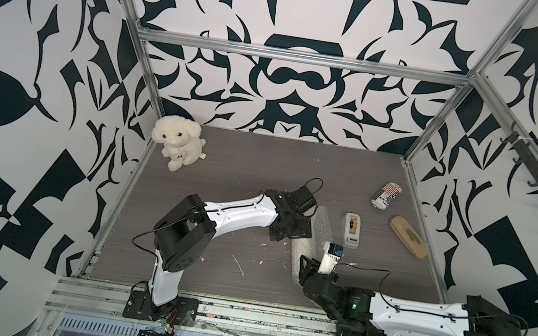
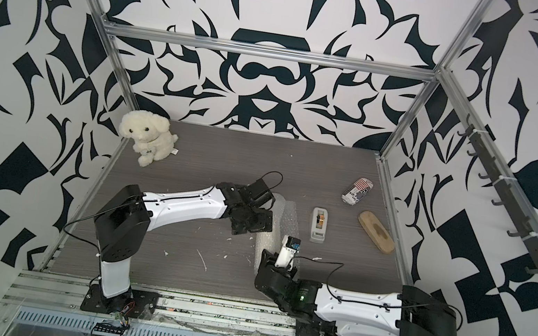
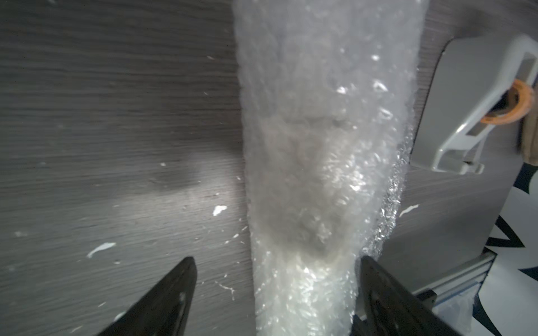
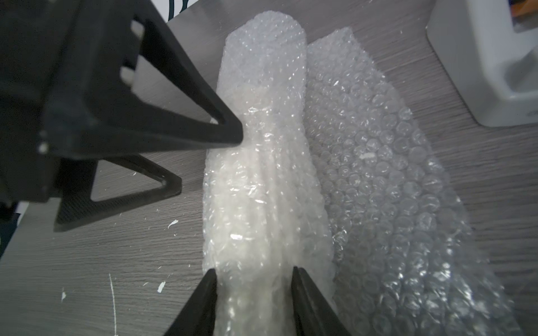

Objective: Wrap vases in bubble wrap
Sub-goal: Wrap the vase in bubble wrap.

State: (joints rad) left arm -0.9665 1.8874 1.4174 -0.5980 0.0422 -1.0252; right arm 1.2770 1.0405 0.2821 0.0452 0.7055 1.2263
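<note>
Right gripper [image 4: 256,272] down here is clamped on the rolled bubble wrap [image 4: 378,189], and the vase [image 4: 262,197] is only a pale shape inside that roll, lying on the surface [image 4: 110,250]. Left gripper [image 3: 276,261] stands wide farther along, one fingertip [image 4: 237,136] against the roll's side. Loose wrap spreads flat beside it, reaching toward the tape dispenser [image 1: 352,230].

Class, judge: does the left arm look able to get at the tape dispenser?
Probably yes: the tape dispenser lies uncovered just past the bubble wrap that the open left fingers straddle; the arm must clear that roll.
</note>
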